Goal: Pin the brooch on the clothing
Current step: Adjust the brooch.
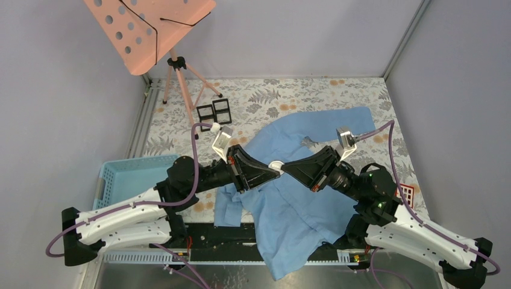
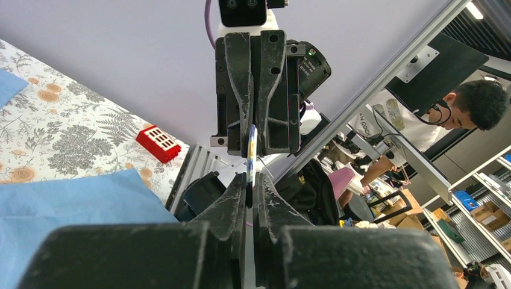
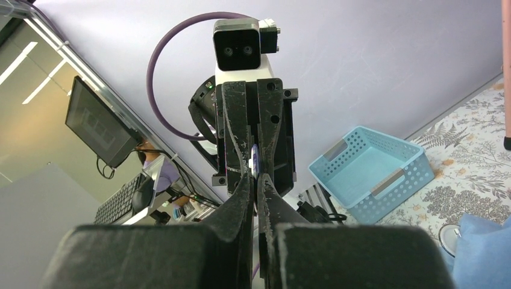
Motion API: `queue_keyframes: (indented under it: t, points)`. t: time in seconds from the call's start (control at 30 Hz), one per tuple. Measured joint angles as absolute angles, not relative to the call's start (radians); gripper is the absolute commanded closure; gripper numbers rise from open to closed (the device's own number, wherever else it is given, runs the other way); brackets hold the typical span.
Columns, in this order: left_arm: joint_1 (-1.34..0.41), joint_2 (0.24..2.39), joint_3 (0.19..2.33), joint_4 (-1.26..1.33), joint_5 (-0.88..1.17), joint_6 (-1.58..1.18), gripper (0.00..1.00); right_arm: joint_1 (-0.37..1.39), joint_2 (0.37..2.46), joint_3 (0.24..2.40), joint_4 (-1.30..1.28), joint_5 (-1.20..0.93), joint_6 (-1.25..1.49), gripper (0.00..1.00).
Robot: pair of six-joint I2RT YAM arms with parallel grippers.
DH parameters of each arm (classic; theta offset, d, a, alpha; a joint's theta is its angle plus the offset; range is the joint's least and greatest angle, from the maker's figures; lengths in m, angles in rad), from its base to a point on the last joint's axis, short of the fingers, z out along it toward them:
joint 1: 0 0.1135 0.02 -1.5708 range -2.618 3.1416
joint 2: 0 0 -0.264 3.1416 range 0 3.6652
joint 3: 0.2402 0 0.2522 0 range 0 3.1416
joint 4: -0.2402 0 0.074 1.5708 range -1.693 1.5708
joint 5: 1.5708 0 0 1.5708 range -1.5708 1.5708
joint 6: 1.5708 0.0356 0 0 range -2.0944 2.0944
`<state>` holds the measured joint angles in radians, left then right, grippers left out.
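Observation:
The brooch (image 1: 276, 165) is a small white round piece held in the air above the clothing (image 1: 301, 205), a light blue shirt spread over the table. My left gripper (image 1: 272, 170) and right gripper (image 1: 285, 166) meet tip to tip on it. In the left wrist view the brooch (image 2: 251, 147) shows edge-on, thin and colourful, with my left gripper (image 2: 251, 182) shut on its near edge and the right gripper's fingers (image 2: 241, 84) clamping its far edge. In the right wrist view my right gripper (image 3: 254, 179) is shut on the brooch (image 3: 255, 160), and the shirt (image 3: 482, 247) lies at the lower right.
A light blue plastic basket (image 1: 129, 177) sits at the left near the left arm. A pink music stand (image 1: 150, 30) rises at the back left, with two black frames (image 1: 214, 111) by its legs. A small red block (image 2: 158, 143) lies near the table's right edge.

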<state>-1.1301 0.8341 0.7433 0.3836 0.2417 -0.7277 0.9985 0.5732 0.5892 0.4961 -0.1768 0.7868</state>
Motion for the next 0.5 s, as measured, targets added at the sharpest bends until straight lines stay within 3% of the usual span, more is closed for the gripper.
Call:
queue_keyframes:
  t: [0.13,0.27,0.4,0.5]
  points:
    - [-1.130,0.835,0.744,0.373,0.239,-0.727,1.00,0.999,0.568,0.589,0.479,-0.175,0.785,0.98]
    - [-1.131,0.831,0.744,0.329,0.224,-0.718,1.00,0.999,0.554,0.588,0.431,-0.166,0.776,0.73]
    - [-1.133,0.813,0.745,0.234,0.174,-0.678,1.00,0.999,0.525,0.576,0.364,-0.151,0.761,0.36]
    - [-1.130,0.790,0.752,0.142,0.115,-0.646,1.00,0.999,0.496,0.574,0.316,-0.132,0.748,0.28]
